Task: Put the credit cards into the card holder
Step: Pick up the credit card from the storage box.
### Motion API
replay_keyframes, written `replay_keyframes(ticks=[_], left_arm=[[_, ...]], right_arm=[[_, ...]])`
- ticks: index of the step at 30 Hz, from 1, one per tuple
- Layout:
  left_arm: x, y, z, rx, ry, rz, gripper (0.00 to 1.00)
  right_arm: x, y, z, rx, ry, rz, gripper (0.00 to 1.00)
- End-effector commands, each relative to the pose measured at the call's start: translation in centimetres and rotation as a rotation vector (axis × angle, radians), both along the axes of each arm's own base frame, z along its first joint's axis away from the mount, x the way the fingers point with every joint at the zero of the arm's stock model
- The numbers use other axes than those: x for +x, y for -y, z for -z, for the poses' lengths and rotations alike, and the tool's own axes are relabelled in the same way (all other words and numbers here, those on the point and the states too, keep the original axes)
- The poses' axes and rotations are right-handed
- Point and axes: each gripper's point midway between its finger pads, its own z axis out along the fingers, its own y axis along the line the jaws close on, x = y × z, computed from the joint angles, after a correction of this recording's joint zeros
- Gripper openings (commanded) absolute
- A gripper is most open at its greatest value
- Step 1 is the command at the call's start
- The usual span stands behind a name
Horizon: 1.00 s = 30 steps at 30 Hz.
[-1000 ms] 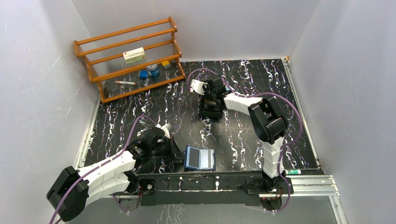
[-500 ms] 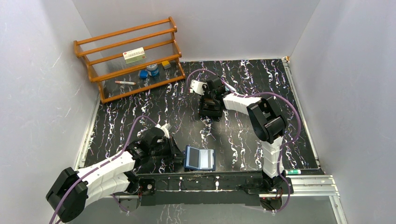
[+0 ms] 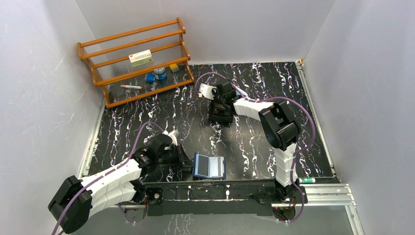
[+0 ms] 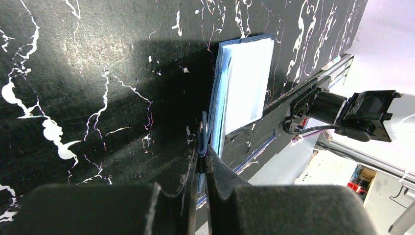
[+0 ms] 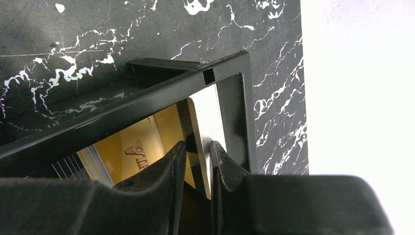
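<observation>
Left fingers (image 4: 222, 178) pinched shut on the edge of the open card holder (image 4: 244, 83), lying on the counter (image 4: 98, 58) at its near edge; right fingers (image 5: 166, 166), narrowly parted inside the black tray (image 5: 147, 105), straddle the white credit card beside the gold ones, grip indeterminate.

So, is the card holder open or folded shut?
Open: the card holder lies spread, its light-blue inside facing up, one edge pinched by the left gripper.
</observation>
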Motion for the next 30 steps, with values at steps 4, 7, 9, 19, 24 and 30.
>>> replay_keyframes(ticks=[4,7,9,19,24,30], left_arm=[[-0.2,0.1,-0.4,-0.025,0.005,0.01,0.07],[-0.2,0.2,-0.4,-0.023,0.006,0.011,0.07],[-0.1,0.2,-0.4,-0.023,0.006,0.012,0.07],[-0.1,0.2,-0.5,-0.023,0.007,0.013,0.07],[-0.1,0.3,-0.5,-0.023,0.007,0.013,0.07],[-0.1,0.3,-0.5,-0.025,0.008,0.015,0.07]], right_arm=[[1.1,-0.7,-4.3,0.053,0.073,0.01,0.29],[1.1,-0.7,-4.7,0.055,0.079,0.005,0.28],[1.2,-0.8,-5.0,0.054,0.081,0.004,0.27],[1.1,-1.0,-5.6,0.062,0.074,-0.009,0.19],[1.1,-1.1,-6.2,0.066,0.079,-0.01,0.17],[1.4,-1.0,-6.6,0.062,0.085,-0.003,0.24]])
